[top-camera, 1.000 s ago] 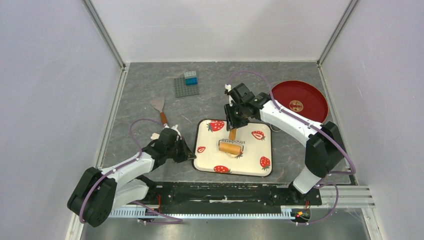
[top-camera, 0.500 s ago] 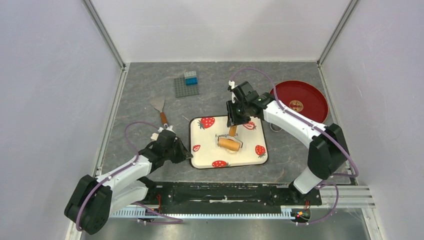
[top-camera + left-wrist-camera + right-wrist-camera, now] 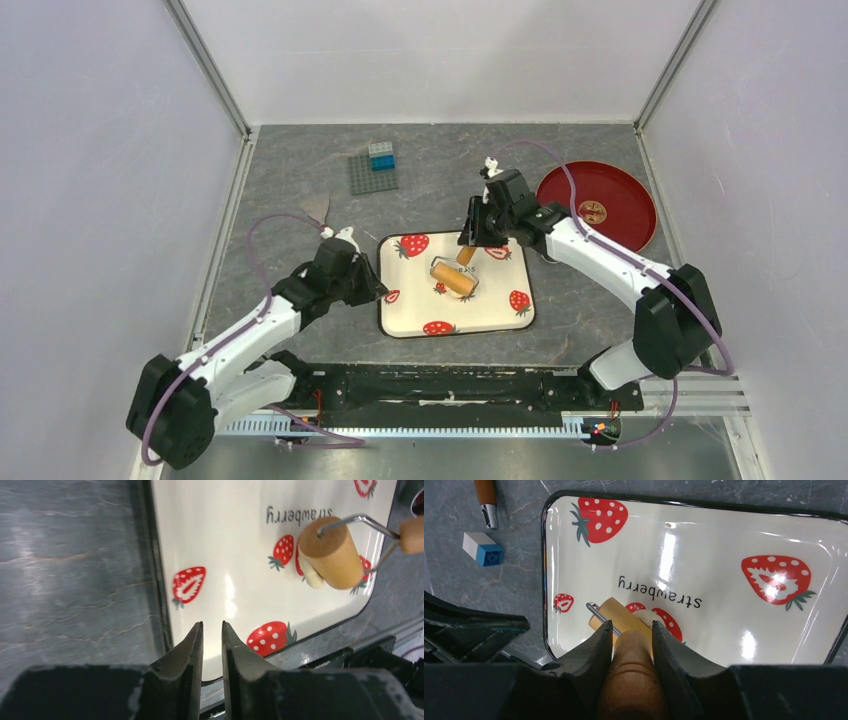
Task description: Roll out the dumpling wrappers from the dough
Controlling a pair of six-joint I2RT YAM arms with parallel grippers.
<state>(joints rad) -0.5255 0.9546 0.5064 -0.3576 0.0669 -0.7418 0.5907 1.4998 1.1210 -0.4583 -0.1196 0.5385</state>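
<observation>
A white tray (image 3: 500,310) with red strawberry prints lies in the middle of the table. My right gripper (image 3: 468,243) is shut on the tan handle of the wooden roller (image 3: 453,279), whose drum lies slantwise on the tray. In the right wrist view the handle (image 3: 636,650) fills the space between my fingers. A small pale lump of dough (image 3: 313,577) sticks out from under the drum; it also shows in the right wrist view (image 3: 647,616). My left gripper (image 3: 376,291) is above the middle of the tray's left edge, jaws almost closed with the rim (image 3: 159,605) crossing the narrow gap. No flat wrappers show.
A red plate (image 3: 620,190) lies at the back right. A grey stud plate (image 3: 370,178) with a blue brick (image 3: 381,155) is at the back left. A spatula (image 3: 317,208) lies left of the tray, and a small white-and-blue brick (image 3: 483,549) lies beside its handle.
The tray has slid left and turned a little. My right gripper has moved right and back, swinging the roller drum slantwise. My left arm has lifted up from the tray's left edge.
</observation>
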